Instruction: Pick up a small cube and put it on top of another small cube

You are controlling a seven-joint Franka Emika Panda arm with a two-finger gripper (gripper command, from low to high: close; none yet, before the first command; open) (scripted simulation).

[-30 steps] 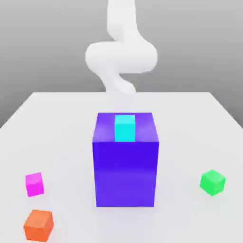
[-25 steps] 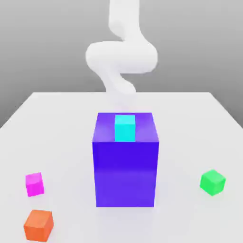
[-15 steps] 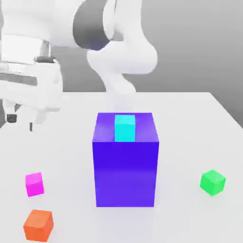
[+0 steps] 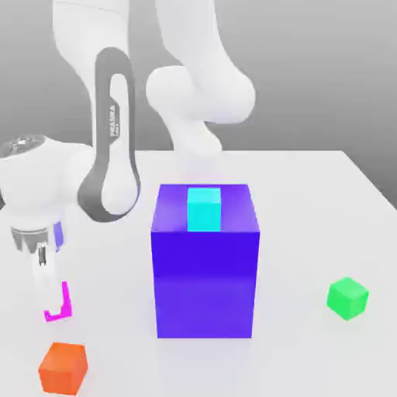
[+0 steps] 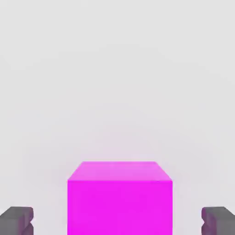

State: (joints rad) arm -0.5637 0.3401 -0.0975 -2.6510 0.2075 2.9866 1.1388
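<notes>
One orange cube (image 4: 63,367) sits nearest on the white table (image 4: 310,194). Just behind it, the pincer (image 5: 117,222) straddles the one small cube (image 5: 119,197), plain bright magenta, its fingers (image 5: 17,220) parted, not touching. The one green cube (image 4: 346,297) lies well apart. Farther back, one blue-violet block (image 4: 205,271) carries one cyan cube (image 4: 204,208).

Bends down at the exterior view's left, wrist low, claw (image 4: 51,298) pointing straight down. Stands with dark fingertips (image 5: 17,220) apart, one on each side, not touching.
</notes>
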